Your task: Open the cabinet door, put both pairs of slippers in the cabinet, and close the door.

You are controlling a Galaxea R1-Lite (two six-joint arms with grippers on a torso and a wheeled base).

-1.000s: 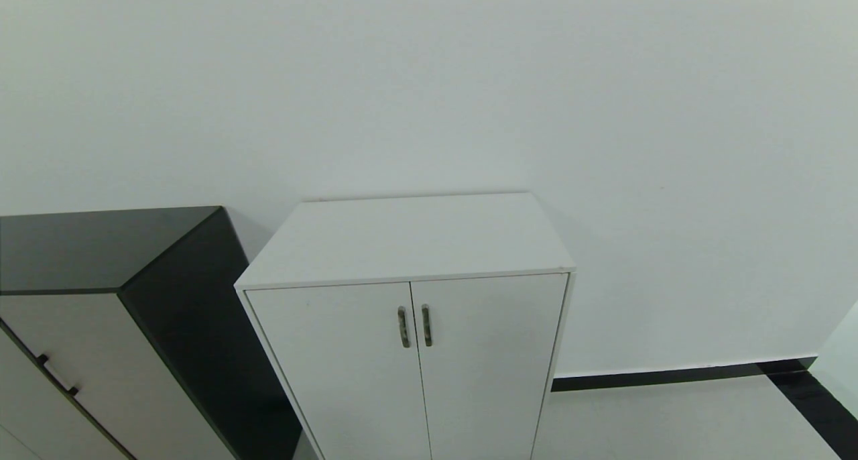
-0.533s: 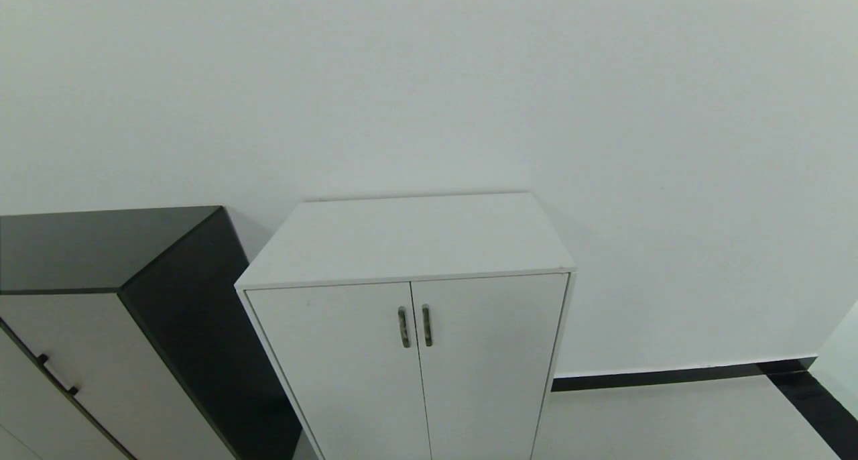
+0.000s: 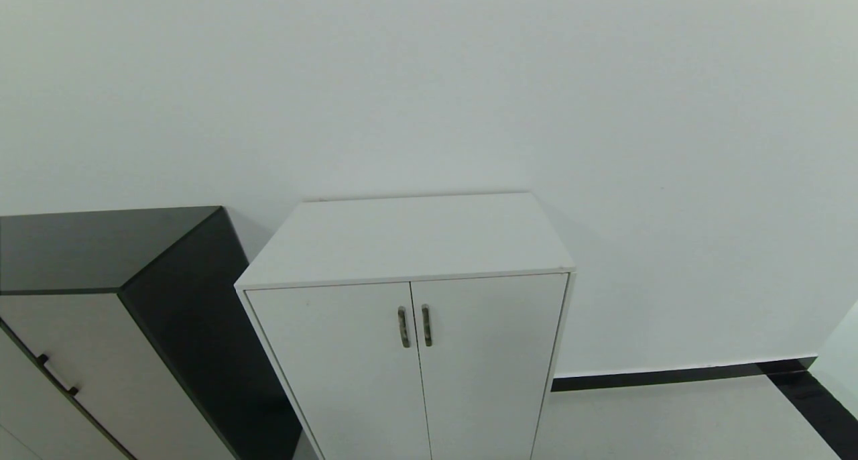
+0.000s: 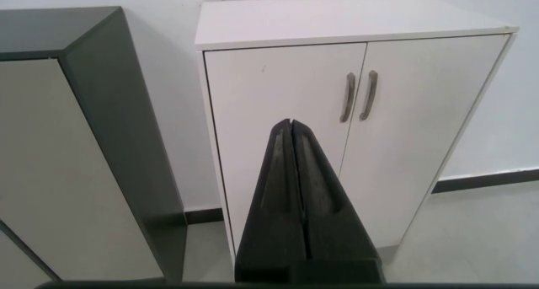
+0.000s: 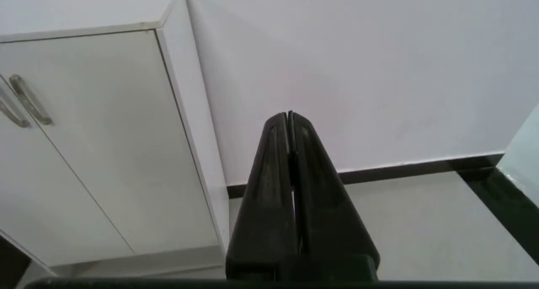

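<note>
No motion: cabinet (image 3: 409, 239) ahead of left fingers (image 4: 276, 184) and right fingers (image 5: 274, 184)

Tbh nothing changed over the last sec afaict. In the head view the white boxy two-door cabinet (image 3: 409, 245) sat in the exact same spot frame to frame, both doors (image 3: 348, 366) stayed shut, and the cam itself didn't shift either.
</note>
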